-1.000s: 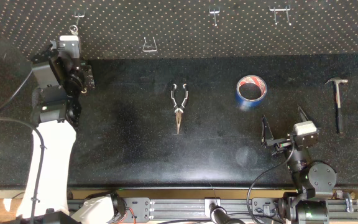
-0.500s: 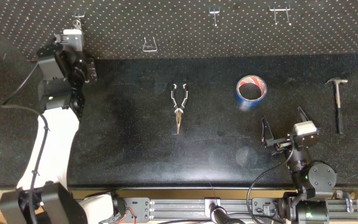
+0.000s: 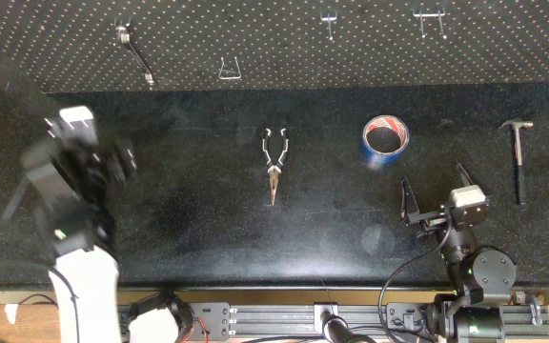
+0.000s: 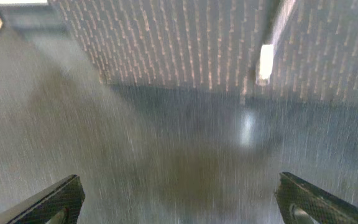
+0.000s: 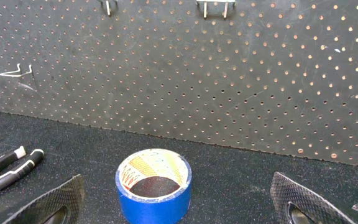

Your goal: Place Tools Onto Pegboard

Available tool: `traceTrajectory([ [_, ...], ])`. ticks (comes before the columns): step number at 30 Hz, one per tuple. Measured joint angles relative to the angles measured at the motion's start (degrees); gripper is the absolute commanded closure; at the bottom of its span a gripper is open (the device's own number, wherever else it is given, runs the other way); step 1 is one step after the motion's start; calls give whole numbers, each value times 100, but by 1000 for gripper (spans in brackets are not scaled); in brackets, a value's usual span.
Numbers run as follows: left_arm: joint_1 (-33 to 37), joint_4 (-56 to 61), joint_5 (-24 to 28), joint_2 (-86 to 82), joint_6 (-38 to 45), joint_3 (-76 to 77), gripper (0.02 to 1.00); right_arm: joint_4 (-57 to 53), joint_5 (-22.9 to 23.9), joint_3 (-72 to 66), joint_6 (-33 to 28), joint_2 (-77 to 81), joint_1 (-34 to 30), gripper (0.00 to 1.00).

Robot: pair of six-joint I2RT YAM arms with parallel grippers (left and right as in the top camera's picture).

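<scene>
A slim dark tool (image 3: 135,55) hangs from a hook at the upper left of the pegboard (image 3: 274,43); it appears as a pale blurred bar (image 4: 265,63) in the left wrist view. My left gripper (image 3: 114,158) (image 4: 179,202) is open, holds nothing, and sits below the tool over the mat. Needle-nose pliers (image 3: 274,164) (image 5: 5,168) lie mid-mat. A blue tape roll (image 3: 385,139) (image 5: 154,185) and a hammer (image 3: 518,158) lie to the right. My right gripper (image 3: 437,193) (image 5: 179,202) rests open near the front, facing the tape roll.
Bare hooks stand on the pegboard: a wire triangle (image 3: 228,69) (image 5: 17,71), one at the top middle (image 3: 329,19) (image 5: 108,6), and a double one at the right (image 3: 430,19) (image 5: 215,8). The black mat (image 3: 189,210) has free room between the tools.
My left arm has drawn back from the pegboard toward the front left. The dark tool it held at the hook now hangs free on the board. The right arm has not moved.
</scene>
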Motion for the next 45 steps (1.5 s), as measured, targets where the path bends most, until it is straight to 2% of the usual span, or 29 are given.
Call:
traceTrajectory([
  [4, -133, -245, -33, -986, 518, -1587, 23, 2, 2, 0, 0, 0, 0, 27],
  [6, -345, -717, -15, -1637, 348, -1781, 23, -2, 2, 0, 0, 0, 0, 25],
  [10, -901, -780, 122, -1895, -20, -1749, 23, -4, 2, 0, 0, 0, 0, 25],
  [16, -1775, -1196, 120, -245, -308, -894, 23, -2, 0, 0, 0, 2, 0, 25],
  [21, -2664, -1488, 122, 1287, -741, 879, 23, -2, 0, 0, 0, 0, 0, 25],
  [27, -3526, -2507, 125, 2658, -1419, 2553, 23, -2, 2, 0, 0, 0, 0, 25],
  [36, -4662, -2455, -20, 2992, -2944, 2820, 23, -2, 2, 0, 0, 0, 0, 25],
  [40, -4813, -2441, -302, 3329, -3434, 2846, 23, -2, 2, 0, 0, 0, 0, 27],
  [45, -4813, -2435, -446, 3943, -3661, 2850, 23, -4, 2, 0, 0, 0, 0, 25],
])
